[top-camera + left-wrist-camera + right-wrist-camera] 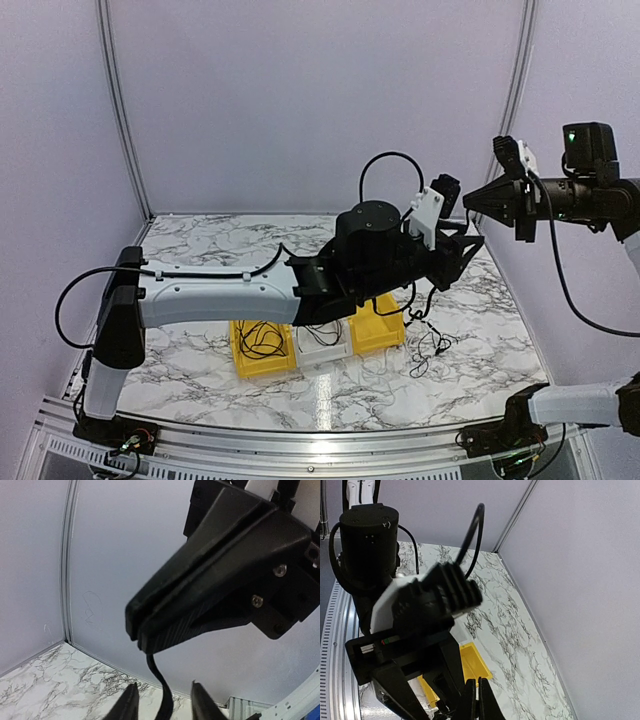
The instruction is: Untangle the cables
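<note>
— Where are your hands just now?
— My right fingers [210, 575] are pressed together, pinching a black cable [161, 690] at their tip, high over the right side of the tabletop [200, 250]. The cable hangs down from them.
— And the left?
— My left fingers [129, 706] stand spread just below, one on each side of that hanging cable, with a gap showing either side of it.
— Where is the rest of the wiring?
— A loose tangle of cables [430, 345] lies on the tabletop, just right of three bins. More thin black loops [258, 340] lie in the left yellow bin [265, 372], and a few strands in the white bin [325, 358] beside it. My left arm [220, 300] reaches across above the bins and covers much of the right yellow bin [385, 335]. Whether the pinched cable runs down into the tangle, I cannot tell
</note>
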Available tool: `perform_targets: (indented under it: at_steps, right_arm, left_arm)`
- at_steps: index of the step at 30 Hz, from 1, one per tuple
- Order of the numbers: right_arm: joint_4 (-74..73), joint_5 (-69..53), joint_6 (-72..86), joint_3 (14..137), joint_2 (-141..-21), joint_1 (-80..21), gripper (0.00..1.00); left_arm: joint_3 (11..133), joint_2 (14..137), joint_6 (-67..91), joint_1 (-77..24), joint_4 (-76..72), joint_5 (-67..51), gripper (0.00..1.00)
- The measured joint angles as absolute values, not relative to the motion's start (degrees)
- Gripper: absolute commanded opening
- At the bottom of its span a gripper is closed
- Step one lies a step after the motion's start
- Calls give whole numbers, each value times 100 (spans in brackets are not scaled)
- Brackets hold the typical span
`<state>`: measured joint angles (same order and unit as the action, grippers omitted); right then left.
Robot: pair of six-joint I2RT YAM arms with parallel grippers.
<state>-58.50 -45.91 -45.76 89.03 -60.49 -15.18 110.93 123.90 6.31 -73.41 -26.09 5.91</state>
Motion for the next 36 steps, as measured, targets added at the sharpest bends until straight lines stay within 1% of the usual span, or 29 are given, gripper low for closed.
perform_targets:
  at_steps: [2,3,5,6,7,9,12,18,20,25,30,36]
  right_arm:
    - [-5813,-4582,-4550,8862,-6049,-1577,0]
    - [-5795,-4576,-4541,8842,-6049,-1597,4]
    - [-5701,-4565,-4508,8757,-6045,-1625,29]
    - [-5645,-4552,-4469,8700,-6042,-1629,39]
    - [-5586,-4508,-4436,8615,-6036,-1634,47]
    - [-5454,-4364,-4366,8372,-6005,-1636,55]
    - [-5282,-4154,-4346,7754,-5876,-1594,62]
    - [-5096,-3846,-4539,5905,-5415,-1463,72]
    - [-5024,-3752,-4674,5349,-5304,-1461,73]
    - [-4466,-3295,-4978,4084,-5190,-1507,73]
    - [-3667,-2838,-5076,3623,-5583,-1660,70]
    - [-2768,-2617,-5070,3616,-6571,-1704,72]
  left_arm:
    - [11098,12440,683,-7301,-2499,508,8]
    - [11098,12449,753,-7282,-2480,491,2]
    - [11098,12449,779,-7247,-2408,449,0]
    - [11096,12449,827,-7242,-2401,440,0]
    - [11056,12436,860,-7238,-2421,447,0]
    - [10772,12309,934,-7220,-2445,480,0]
    - [9990,11933,1087,-7216,-2521,620,0]
    - [8034,10715,1568,-7216,-2818,1153,0]
    - [7559,10322,1743,-7216,-2978,1297,0]
    - [6956,9795,2043,-7218,-3365,1463,0]
    - [6748,9682,2174,-7227,-3514,1540,0]
    - [6742,9616,2165,-7238,-3570,1551,0]
